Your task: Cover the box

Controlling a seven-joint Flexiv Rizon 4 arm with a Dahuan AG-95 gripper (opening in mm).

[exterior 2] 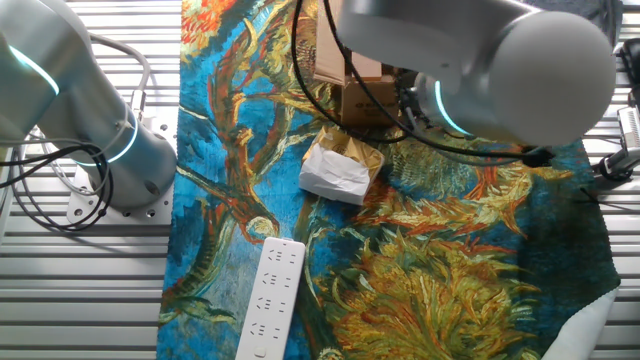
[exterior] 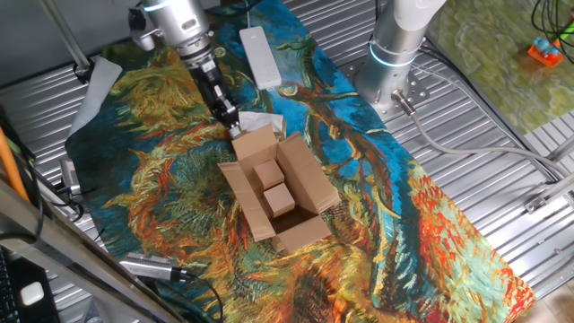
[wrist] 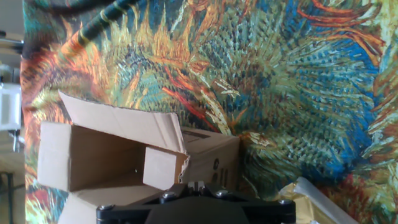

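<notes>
**Mia:** Where is the box (exterior: 278,190)?

**Ben:** It sits near the middle of the painted cloth (exterior: 430,224) that covers the metal table (exterior: 502,126). All its flaps are open and spread out. Two little cardboard blocks (exterior: 273,187) lie inside it.

**Mia:** And the gripper (exterior: 228,117)?

**Ben:** It hangs low at the far flap of the box, just beside it. I cannot tell if it touches the flap. The jaws are shut. They are small in one fixed view, and the hand view shows only the dark base.

**Mia:** What could go wrong?

**Ben:** The box looks light. I think a push on the flap could slide the whole box along the cloth and leave the flap standing open. The flap could also spring back up when let go. The blocks seem to stand tall, so they might hold a flap up.

**Mia:** Anything else close by?

**Ben:** A crumpled paper packet (exterior 2: 338,170) lies right next to the box. The arm could bump it. A white power strip (exterior 2: 272,296) lies further off, toward the cloth's edge.
</notes>
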